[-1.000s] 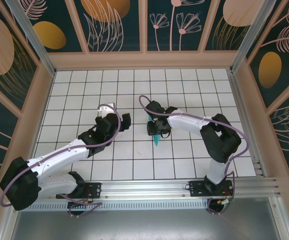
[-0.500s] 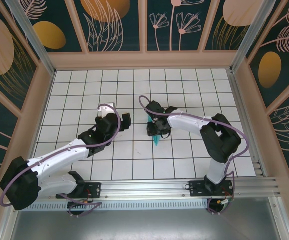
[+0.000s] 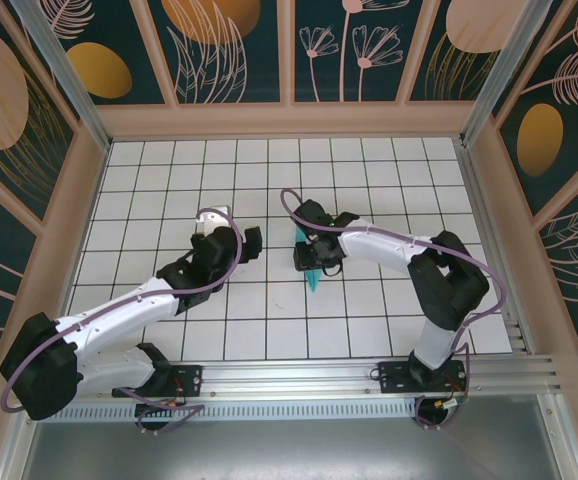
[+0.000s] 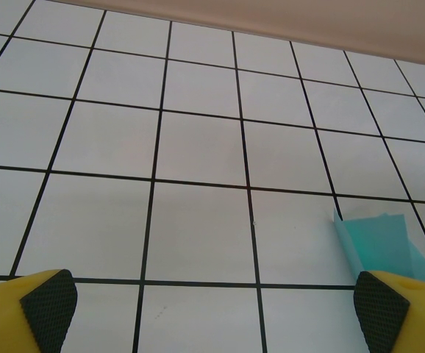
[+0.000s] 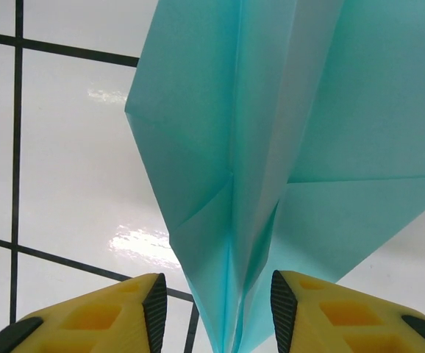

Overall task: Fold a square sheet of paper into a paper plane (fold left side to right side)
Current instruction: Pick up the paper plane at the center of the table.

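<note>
two robot arms sit bolted at the near edge of a white grid-tiled table (image 3: 269,335). the left gripper (image 4: 212,309) hovers left of centre, jaws wide apart, nothing btwn them, bare tiles underneath. just to its right, mid-table, the right gripper (image 5: 216,294) reaches down over the paper plane (image 5: 271,110): light-turquoise paper already creased into a narrow pointed shape w/ a centre ridge and angled flaps. its jaws stand partway apart, straddling the folded spine. one pad (image 5: 280,305) looks to touch the paper, the other shows a sliver of gap, so can't tell if it truly pinches. seen from above, the pointed tip pokes out toward the near side. beyond, more tiles run to a dark floral back wall (image 3: 229,40). judging by the creases, most folds look done; what prob. remains is closing the left half over the right and pressing that crease flat.
</note>
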You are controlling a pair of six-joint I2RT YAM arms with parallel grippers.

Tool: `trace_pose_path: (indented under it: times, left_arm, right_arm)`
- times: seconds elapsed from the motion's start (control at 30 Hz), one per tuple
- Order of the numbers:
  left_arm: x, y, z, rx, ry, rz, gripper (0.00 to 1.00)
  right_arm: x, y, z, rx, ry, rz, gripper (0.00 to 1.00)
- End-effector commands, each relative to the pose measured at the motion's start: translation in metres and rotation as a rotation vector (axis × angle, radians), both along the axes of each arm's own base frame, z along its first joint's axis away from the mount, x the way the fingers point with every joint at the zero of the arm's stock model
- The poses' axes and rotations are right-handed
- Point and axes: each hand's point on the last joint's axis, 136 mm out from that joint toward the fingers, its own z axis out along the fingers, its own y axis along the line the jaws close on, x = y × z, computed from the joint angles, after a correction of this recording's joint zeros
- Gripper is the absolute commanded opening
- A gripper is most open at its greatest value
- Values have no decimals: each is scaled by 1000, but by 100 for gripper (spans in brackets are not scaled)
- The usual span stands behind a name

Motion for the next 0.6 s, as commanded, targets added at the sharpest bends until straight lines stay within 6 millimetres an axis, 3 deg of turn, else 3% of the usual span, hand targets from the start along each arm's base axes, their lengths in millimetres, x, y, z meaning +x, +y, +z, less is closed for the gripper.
trace_pose_path:
  times: [0.0, 0.47, 0.57]
  left_arm:
    - [3, 0, 4, 4, -20, 0, 99]
    - [4, -1, 3, 7, -18, 0, 99]
    - [4, -2, 4, 8, -20, -1, 99]
  right_arm:
    - [-4, -5, -4, -26, 10, 21, 45]
    - [-4, -4, -16, -44, 29, 33, 44]
    - [-3, -5, -17, -54, 29, 32, 40]
